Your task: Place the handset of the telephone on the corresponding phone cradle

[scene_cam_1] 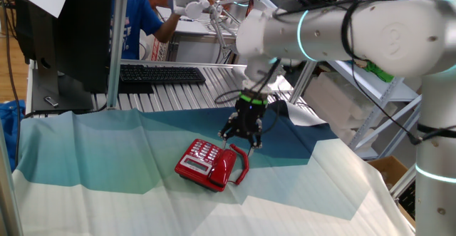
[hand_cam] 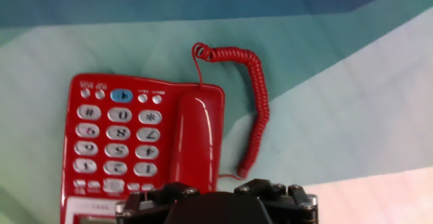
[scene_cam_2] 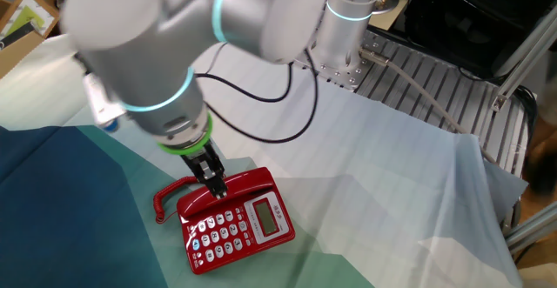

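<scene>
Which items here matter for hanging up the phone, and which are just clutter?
Job: handset, telephone, phone cradle, coiled cord, gripper.
Clutter: black keyboard, monitor, cloth.

- Your table is covered with a cloth [scene_cam_1: 107,150] in dark blue, teal and pale panels, creased throughout.
- You have a black keyboard [scene_cam_1: 160,73] on a slatted metal surface [scene_cam_2: 435,88] behind the cloth.
- A dark monitor [scene_cam_1: 60,29] stands at the far left.
- A person in a blue shirt [scene_cam_1: 139,15] is behind.
- Metal shelving [scene_cam_1: 377,93] stands alongside.
</scene>
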`<state>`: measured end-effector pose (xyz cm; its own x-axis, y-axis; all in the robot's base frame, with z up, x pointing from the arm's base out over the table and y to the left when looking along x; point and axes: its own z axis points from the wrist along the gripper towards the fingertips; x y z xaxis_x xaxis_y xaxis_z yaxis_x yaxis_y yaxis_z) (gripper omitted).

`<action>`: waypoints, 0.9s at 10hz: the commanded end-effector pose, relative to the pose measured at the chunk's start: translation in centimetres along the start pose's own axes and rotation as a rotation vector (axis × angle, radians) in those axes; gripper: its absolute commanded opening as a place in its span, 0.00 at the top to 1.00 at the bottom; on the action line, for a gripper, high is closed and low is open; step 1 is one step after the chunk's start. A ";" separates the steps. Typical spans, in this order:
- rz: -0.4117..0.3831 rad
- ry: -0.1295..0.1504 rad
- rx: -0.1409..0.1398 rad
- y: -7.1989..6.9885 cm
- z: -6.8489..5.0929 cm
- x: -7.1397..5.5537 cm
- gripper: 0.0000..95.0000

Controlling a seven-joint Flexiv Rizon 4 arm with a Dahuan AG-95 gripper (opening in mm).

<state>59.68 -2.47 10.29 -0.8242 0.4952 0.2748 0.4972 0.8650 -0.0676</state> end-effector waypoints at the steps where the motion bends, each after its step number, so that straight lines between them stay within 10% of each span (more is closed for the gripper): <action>1: -0.084 0.002 0.014 -1.7 -1.2 1.1 0.40; 4: -0.238 -0.018 0.045 -4.4 -2.8 2.1 0.80; 9: -0.325 -0.032 0.137 -8.1 -4.1 3.5 0.80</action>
<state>53.96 -7.70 15.50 -0.9461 0.1886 0.2633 0.1693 0.9810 -0.0943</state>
